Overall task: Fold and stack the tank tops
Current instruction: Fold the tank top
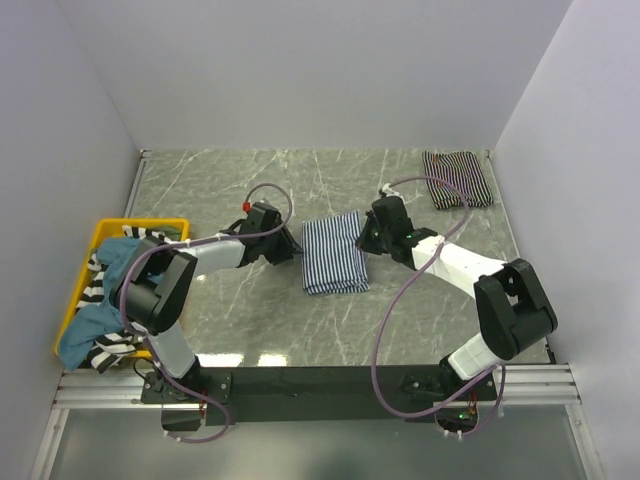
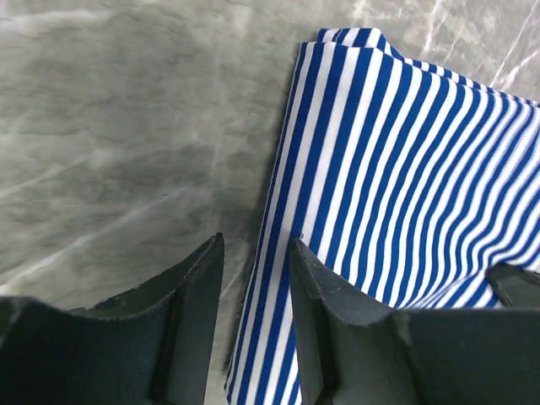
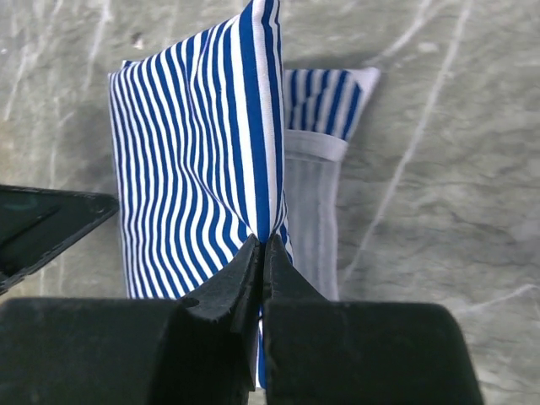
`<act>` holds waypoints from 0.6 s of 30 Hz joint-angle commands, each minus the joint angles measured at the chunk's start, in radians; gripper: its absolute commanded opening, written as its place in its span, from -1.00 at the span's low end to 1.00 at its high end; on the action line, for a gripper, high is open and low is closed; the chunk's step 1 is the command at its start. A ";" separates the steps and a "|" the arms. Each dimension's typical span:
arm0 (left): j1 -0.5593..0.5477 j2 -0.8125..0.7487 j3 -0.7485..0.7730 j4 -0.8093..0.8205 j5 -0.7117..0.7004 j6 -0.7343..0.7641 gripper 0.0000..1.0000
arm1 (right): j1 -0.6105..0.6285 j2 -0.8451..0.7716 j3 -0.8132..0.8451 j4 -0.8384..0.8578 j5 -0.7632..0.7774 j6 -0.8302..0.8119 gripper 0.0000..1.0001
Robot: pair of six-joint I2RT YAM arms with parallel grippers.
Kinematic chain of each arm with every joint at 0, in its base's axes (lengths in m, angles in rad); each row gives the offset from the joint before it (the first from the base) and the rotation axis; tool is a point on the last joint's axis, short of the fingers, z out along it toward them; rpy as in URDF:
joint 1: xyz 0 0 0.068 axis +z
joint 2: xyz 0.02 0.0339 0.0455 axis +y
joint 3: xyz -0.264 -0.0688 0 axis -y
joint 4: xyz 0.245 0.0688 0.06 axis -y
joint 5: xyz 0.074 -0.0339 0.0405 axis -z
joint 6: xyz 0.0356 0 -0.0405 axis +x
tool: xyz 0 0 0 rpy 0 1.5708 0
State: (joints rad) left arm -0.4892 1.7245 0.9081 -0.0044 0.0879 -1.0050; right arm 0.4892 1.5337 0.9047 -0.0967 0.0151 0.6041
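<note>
A folded blue-and-white striped tank top [image 1: 333,253] lies mid-table between my two grippers. My left gripper [image 1: 290,245] is at its left edge. In the left wrist view that gripper [image 2: 256,246] is open, the top's [image 2: 405,152] folded edge lying in the gap and the right finger [image 2: 329,304] over the cloth. My right gripper [image 1: 366,235] is at the top's right edge. In the right wrist view it [image 3: 264,240] is shut on a pinched ridge of the striped fabric [image 3: 186,135], raised off the table. A folded black-and-white tank top [image 1: 458,178] lies at the back right.
A yellow basket [image 1: 140,226] at the left edge holds a heap of more tops [image 1: 100,275], striped and teal. White walls close in the marble table [image 1: 240,190] on the left, back and right. The left gripper's finger [image 3: 42,224] shows at the right wrist view's left.
</note>
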 commanded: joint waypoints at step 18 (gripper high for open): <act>-0.071 0.024 0.037 0.084 0.021 0.037 -0.10 | -0.130 0.043 -0.132 0.121 -0.006 -0.023 -1.00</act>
State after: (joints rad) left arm -0.5488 1.7802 0.9436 0.0269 0.0937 -0.9840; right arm 0.3843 1.5520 0.7788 -0.0360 0.0048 0.6025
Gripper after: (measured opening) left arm 0.449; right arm 0.018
